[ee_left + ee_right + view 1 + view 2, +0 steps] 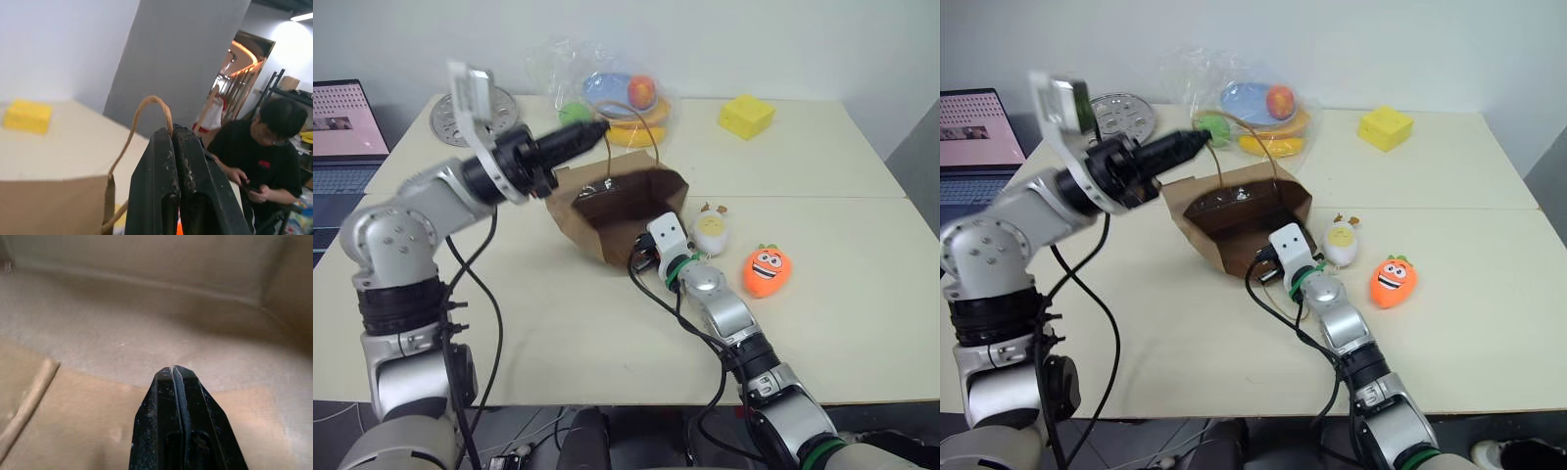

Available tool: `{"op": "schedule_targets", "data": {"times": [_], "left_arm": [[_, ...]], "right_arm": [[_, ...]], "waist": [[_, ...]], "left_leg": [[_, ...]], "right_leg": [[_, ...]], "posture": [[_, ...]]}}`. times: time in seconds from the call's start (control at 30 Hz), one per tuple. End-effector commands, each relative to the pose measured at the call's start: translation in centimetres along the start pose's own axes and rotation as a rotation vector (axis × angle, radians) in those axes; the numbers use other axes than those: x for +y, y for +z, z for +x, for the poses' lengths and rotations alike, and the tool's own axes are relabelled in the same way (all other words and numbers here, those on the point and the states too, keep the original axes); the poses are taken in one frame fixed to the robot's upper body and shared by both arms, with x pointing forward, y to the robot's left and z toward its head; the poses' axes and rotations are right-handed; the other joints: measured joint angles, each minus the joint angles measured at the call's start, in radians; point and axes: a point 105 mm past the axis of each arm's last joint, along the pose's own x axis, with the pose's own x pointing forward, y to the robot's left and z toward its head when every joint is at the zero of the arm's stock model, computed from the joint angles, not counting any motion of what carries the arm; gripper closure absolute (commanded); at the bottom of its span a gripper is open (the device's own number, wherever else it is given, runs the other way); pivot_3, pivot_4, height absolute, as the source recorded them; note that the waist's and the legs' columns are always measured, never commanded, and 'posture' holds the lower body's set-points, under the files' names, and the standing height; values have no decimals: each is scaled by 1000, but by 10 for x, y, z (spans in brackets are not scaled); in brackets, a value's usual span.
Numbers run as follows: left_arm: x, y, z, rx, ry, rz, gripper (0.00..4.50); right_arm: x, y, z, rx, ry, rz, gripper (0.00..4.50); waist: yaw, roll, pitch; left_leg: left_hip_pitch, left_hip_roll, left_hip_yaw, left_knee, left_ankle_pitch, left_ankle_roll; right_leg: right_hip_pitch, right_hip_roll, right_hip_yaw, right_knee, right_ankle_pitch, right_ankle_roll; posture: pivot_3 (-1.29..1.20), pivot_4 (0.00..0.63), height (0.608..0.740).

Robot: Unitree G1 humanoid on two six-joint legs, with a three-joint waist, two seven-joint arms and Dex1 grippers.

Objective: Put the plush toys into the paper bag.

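Now the left pincer (597, 128) is hovering above the counter (822, 166), its two black fingers pressed together on a tan cord handle (146, 105) of the bag (617, 211). That handle is looping up over the fingertips in the left wrist view, and the brown paper edge is hanging just below it.

Over on the counter the bag is lying tipped, its open mouth facing the robot, its dark inside showing. The right pincer (174, 369) is reaching into that mouth; its fingers are pressed together with nothing between them, and the bag's brown inner wall is lying right ahead of the tips. Whether the tips are touching the paper, I cannot tell.

Both toys are sitting outside the bag, on the counter to the right of the right arm. The egg toy (713, 231) is resting just beside the right wrist and close to the bag's right edge. The carrot toy (766, 270) is lying a little farther right and nearer the robot, apart from the egg toy.

Behind the bag, a clear plastic bag (607, 83) is holding coloured toy fruit, and a yellow block (746, 116) is sitting well apart toward the far right. A person (266, 156) in a black shirt is showing beyond the counter in the left wrist view.
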Motion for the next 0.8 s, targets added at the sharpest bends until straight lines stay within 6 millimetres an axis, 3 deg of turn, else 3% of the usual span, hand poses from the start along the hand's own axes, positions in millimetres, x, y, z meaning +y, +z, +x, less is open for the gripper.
{"op": "schedule_targets", "data": {"times": [0.03,0.13,0.2,0.37,0.43,0.5,0.6,0.7,0.8], "left_arm": [[-9,-4,-2,21,-35,77,4500],[-8,-11,-5,40,-34,81,4500],[-7,-13,-5,37,-35,74,4500],[-7,-17,-5,47,-38,79,4500],[-8,-21,-4,50,-43,74,4500],[-8,-23,-4,55,-42,72,4500],[-8,-24,-6,61,-41,70,4500],[-9,-25,-8,71,-39,73,4500],[-8,-24,-10,67,-30,75,4500]], "right_arm": [[1,47,-12,-148,68,33,4470],[9,66,-35,-183,177,-2,4470],[15,77,-53,-201,246,-40,4110],[19,93,-79,-219,335,-86,2492],[6,102,-105,-222,376,-167,1778],[-16,101,-121,-171,345,-295,998],[-50,81,-129,-27,261,-467,17],[-67,61,-131,73,244,-554,17],[-82,35,-120,151,211,-629,17]], "waist": [[-1,0,0],[0,0,0],[2,0,0],[1,0,0],[0,0,0],[6,0,0],[16,0,0],[17,-1,0],[10,-1,0]], "left_leg": [[0,0,1,0,0,0],[0,0,0,-1,0,0],[-1,0,0,-1,0,0],[-1,0,0,-1,0,0],[-1,0,0,-1,0,0],[-2,0,1,-1,0,0],[-3,0,1,-1,0,0],[-3,0,2,-1,0,0],[-3,0,4,-1,0,0]], "right_leg": [[0,0,0,0,0,0],[-1,0,0,0,0,0],[-2,0,0,0,0,0],[-2,0,0,0,0,0],[-2,0,0,0,-1,-1],[-2,0,1,-1,-1,-1],[-2,-1,1,-6,-1,0],[-2,0,1,-7,-1,0],[-2,0,3,-7,-1,0]], "posture": [[0,150,740],[0,150,740],[0,150,740],[0,150,740],[0,150,740],[0,150,740],[0,150,740],[0,150,740],[0,150,740]]}}
